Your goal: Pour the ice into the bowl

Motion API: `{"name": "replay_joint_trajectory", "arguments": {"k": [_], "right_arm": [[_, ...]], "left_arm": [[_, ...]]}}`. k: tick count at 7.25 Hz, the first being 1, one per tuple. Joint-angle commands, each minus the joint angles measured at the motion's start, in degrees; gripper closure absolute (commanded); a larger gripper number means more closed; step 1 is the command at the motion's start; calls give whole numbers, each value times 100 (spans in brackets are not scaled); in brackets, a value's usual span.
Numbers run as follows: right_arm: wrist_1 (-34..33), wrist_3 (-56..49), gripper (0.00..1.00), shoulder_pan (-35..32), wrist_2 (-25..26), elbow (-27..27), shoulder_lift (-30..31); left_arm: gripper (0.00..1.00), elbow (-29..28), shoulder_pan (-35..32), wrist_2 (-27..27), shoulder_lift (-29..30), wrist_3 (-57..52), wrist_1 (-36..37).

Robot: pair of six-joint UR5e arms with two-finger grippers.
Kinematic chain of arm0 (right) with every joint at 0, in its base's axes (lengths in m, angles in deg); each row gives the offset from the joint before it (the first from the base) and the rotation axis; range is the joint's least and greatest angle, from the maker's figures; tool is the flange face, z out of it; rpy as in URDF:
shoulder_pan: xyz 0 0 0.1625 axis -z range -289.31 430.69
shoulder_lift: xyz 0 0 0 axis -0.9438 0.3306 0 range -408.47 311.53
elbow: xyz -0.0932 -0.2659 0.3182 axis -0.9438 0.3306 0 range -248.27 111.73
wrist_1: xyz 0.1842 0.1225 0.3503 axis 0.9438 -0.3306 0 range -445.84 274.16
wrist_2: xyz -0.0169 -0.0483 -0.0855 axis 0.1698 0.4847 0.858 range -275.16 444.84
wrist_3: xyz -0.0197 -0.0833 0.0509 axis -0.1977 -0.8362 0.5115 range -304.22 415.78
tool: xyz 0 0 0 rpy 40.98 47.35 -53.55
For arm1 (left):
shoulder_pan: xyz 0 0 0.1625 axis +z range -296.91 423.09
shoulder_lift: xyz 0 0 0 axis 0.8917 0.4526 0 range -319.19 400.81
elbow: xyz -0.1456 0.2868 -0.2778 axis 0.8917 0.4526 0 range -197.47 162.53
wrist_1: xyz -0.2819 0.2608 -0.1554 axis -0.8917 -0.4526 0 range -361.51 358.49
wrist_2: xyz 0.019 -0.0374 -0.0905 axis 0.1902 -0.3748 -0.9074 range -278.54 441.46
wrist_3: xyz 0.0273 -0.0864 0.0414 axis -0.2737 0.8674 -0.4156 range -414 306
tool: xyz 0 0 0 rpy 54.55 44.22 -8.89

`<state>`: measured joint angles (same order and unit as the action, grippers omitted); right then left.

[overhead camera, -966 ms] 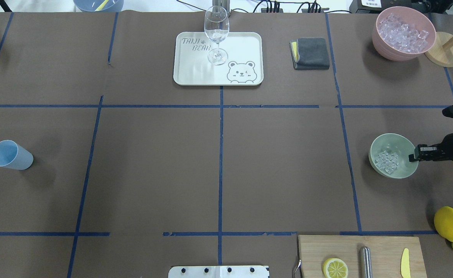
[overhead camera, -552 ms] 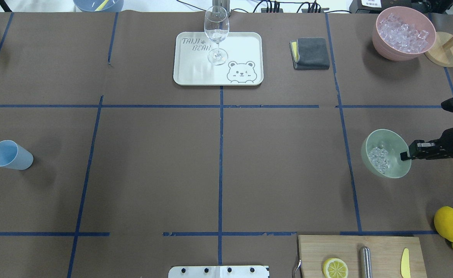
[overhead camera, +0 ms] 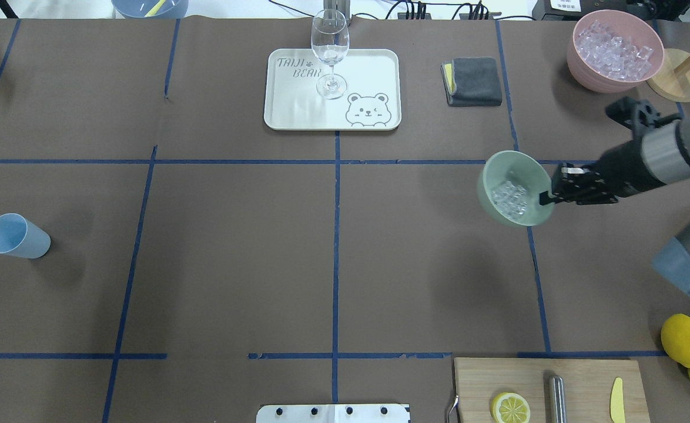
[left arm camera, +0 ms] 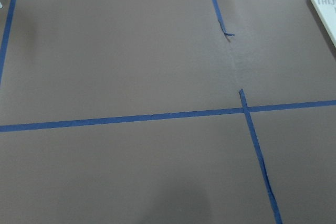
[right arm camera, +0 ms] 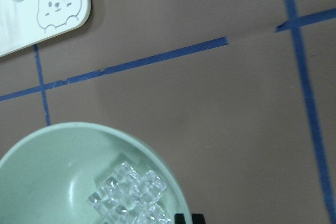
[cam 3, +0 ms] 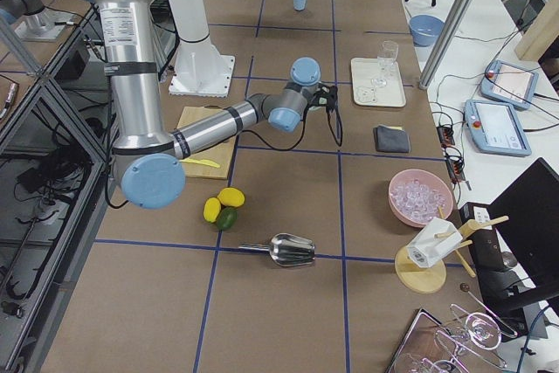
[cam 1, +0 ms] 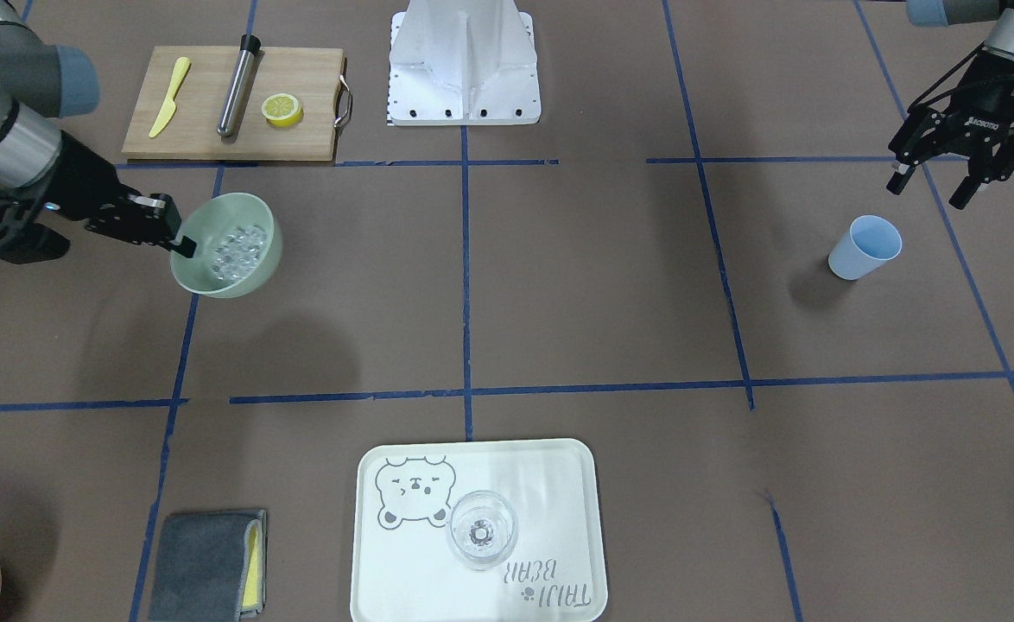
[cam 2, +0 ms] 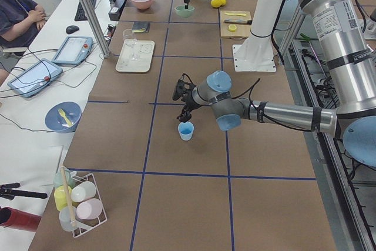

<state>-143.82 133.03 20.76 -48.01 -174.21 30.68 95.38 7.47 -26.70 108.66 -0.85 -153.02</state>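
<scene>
Quick update for you: a sec ago the bowl (overhead camera: pixel 512 167) sat on the table (overhead camera: pixel 233 264) over by the right edge. Now it's up in the air and has travelled twd the middle and a bit further from the robot, w/ its shadow well below it on the table. The ice (overhead camera: pixel 509 200) is all inside, bunched low on the side away from the robot, nothing spilled afaict. So imo the filling part looks done and you're in a carry phase, not a pour.

Pose: the right arm reaches in from the side w/ the forearm roughly level. The right gripper (overhead camera: pixel 548 197) points mostly down and is clamped on the bowl's rim on the arm's side. The bowl hangs a little tipped, so watch the ice sliding.

The left gripper (cam 1: pixel 928 192) has its jaws spread, holding nothing, hovering near the blue cup (cam 1: pixel 865 248) but not touching it.
</scene>
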Motion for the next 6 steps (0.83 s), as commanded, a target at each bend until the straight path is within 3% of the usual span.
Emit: {"name": "replay_joint_trajectory", "arguments": {"k": [1, 2, 5, 6], "right_arm": [[-2040, 492, 100, 1172, 1193, -76, -1667], [-2825, 510, 100, 1753, 2000, 89, -2345], [-2815, 703, 100, 2259, 2456, 1536, -3289], [-2815, 721, 100, 2338, 2466, 1646, -3422]], "left_arm": [[1, -9, 567, 750, -114, 387, -125], [2, -9, 613, 762, -114, 407, -125], [2, 0, 622, 841, -123, 398, -125], [2, 0, 622, 841, -123, 389, -125]]}}
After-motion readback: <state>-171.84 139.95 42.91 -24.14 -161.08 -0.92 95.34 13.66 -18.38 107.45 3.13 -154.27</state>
